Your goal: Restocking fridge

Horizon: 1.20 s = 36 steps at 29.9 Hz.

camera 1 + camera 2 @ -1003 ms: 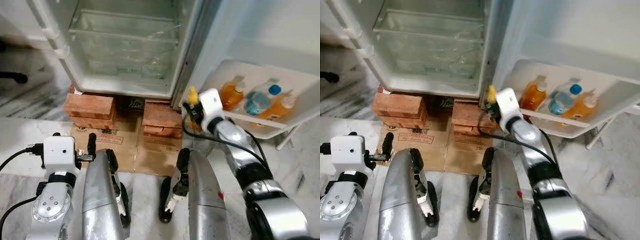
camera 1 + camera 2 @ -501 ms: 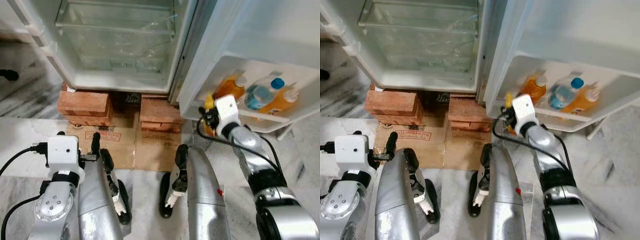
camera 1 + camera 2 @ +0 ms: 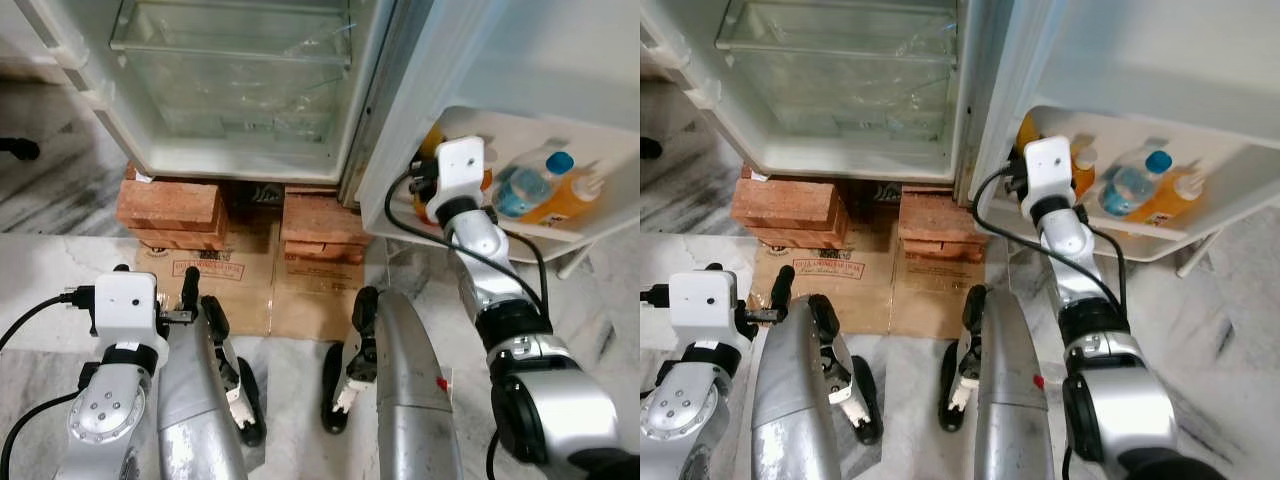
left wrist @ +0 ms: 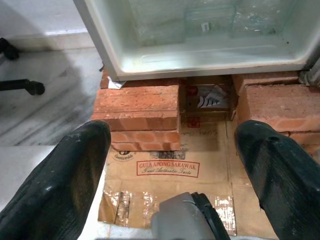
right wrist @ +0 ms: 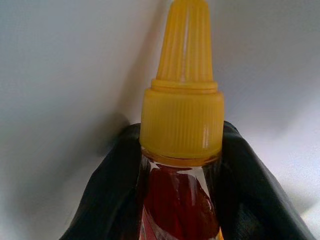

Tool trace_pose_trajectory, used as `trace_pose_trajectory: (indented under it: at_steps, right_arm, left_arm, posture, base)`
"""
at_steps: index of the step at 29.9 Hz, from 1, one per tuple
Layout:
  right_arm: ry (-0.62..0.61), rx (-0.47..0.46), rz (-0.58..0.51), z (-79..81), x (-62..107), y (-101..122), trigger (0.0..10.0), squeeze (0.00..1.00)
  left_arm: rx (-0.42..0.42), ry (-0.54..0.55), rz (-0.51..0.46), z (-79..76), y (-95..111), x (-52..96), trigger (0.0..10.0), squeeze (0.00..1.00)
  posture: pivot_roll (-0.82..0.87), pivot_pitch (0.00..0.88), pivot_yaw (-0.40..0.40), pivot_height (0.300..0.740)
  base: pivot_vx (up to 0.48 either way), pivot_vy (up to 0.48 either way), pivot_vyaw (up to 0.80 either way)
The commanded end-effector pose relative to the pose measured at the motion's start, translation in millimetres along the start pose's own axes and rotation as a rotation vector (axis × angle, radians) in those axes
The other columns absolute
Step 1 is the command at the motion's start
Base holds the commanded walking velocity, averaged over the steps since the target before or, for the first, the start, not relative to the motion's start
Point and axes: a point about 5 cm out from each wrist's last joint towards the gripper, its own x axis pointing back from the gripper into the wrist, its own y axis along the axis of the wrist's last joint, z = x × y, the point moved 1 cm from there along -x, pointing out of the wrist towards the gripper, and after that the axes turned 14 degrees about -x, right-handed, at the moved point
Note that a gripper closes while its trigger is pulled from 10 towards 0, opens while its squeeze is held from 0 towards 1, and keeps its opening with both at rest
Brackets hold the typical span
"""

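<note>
The right end effector point(image 5: 182, 165) is clamped on a bottle with a yellow cap point(image 5: 181, 150): its two black fingers point(image 5: 112, 190) press against both sides of the neck, just under the ribbed cap, and dark red-brown liquid shows through the clear body. In the left eye view this end effector point(image 3: 428, 190) sits in the right half of the frame, at the left end of the door shelf point(image 3: 500, 232), with the yellow-capped bottle point(image 3: 1028, 130) against the shelf's inner wall. Half a second ago the same arm was lower and held the bottle in front of the shelf's lip; a second ago it was lower still, near the bricks. Now the wrist is raised and the bottle is inside the shelf area.

Beside it on the shelf stand three more bottles: one orange point(image 3: 1081, 170) just behind the white wrist housing, one clear with a blue cap point(image 3: 527, 185), and one orange with a white cap point(image 3: 572, 198) at the far right.

The left end effector point(image 4: 175, 180) hangs low at the lower left, its fingers point(image 4: 60, 192) spread well apart and holding nothing, as before.

The fridge point(image 3: 240, 90) fills the upper left, its compartment showing one glass shelf. It rests on two stacks of red bricks point(image 3: 172, 212) with cardboard point(image 3: 250, 285) beneath.
</note>
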Motion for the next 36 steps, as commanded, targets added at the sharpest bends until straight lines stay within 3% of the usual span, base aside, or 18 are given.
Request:
trace_pose_trajectory:
  at_steps: [1, 4, 8, 12, 16, 20, 24, 29, 34, 36]
  right_arm:
    - [-0.067, 0.02, -0.009, -10.1, 2.0, -2.5, 10.0, 0.0]
    - [-0.127, 0.011, -0.023, -17.5, 1.6, -2.3, 10.0, 0.0]
    - [-0.202, -0.076, -0.023, -25.0, 0.1, -2.6, 10.0, 0.0]
    - [-0.207, -0.239, 0.039, -8.5, 5.7, -22.3, 10.0, 0.0]
    - [-0.183, -0.298, 0.058, 5.3, 10.4, -31.7, 10.0, 0.0]
    - [-0.17, -0.316, 0.055, 11.3, 9.7, -31.6, 10.0, 0.0]
    - [-0.112, -0.344, -0.004, 21.4, 1.1, -17.6, 10.0, 0.0]
    - [-0.079, -0.305, -0.051, 24.5, -6.1, -4.7, 10.0, 0.0]
    - [-0.073, -0.225, -0.192, 21.3, -9.4, 16.0, 10.0, 0.0]
    - [-0.037, -0.258, -0.203, 21.6, -7.0, 14.7, 10.0, 0.0]
  left_arm:
    - [-0.013, 0.0, 0.018, 0.2, -2.1, 5.3, 10.0, 0.0]
    - [-0.017, 0.001, 0.018, 1.7, -1.5, 5.9, 10.0, 0.0]
    - [-0.02, 0.003, 0.023, 3.3, -2.8, 6.3, 10.0, 0.0]
    - [-0.012, -0.013, 0.014, -3.9, 1.8, 6.1, 10.0, 0.0]
    - [-0.011, -0.012, 0.008, -3.5, 5.4, 9.5, 10.0, 0.0]
    - [-0.016, -0.009, 0.01, -0.9, 5.7, 13.1, 10.0, 0.0]
    - [-0.029, -0.01, 0.027, 3.7, 3.4, 20.2, 10.0, 0.0]
    - [-0.031, -0.018, 0.032, 2.7, 4.1, 21.5, 10.0, 0.0]
    - [-0.035, -0.034, 0.032, 1.3, 6.9, 24.0, 10.0, 0.0]
    - [-0.043, -0.037, 0.032, 1.7, 8.1, 26.0, 10.0, 0.0]
  posture:
    - [0.18, 0.368, -0.059, 0.508]
    - [0.18, 0.372, -0.056, 0.508]
    - [0.18, 0.376, -0.053, 0.508]
    - [0.2, 0.39, -0.053, 0.508]
    - [0.22, 0.405, -0.052, 0.508]
    - [0.24, 0.422, -0.044, 0.508]
    - [0.24, 0.436, -0.033, 0.488]
    - [0.25, 0.442, -0.026, 0.468]
    - [0.27, 0.45, -0.018, 0.463]
    - [0.28, 0.453, -0.016, 0.463]
  base:
    - [0.0, 0.0, 0.0]
    - [0.0, 0.0, 0.0]
    - [0.0, 0.0, 0.0]
    - [0.0, 0.0, 0.0]
    - [0.0, 0.0, 0.0]
    - [0.0, 0.0, 0.0]
    - [0.0, 0.0, 0.0]
    - [0.0, 0.0, 0.0]
    - [0.0, 0.0, 0.0]
    - [0.0, 0.0, 0.0]
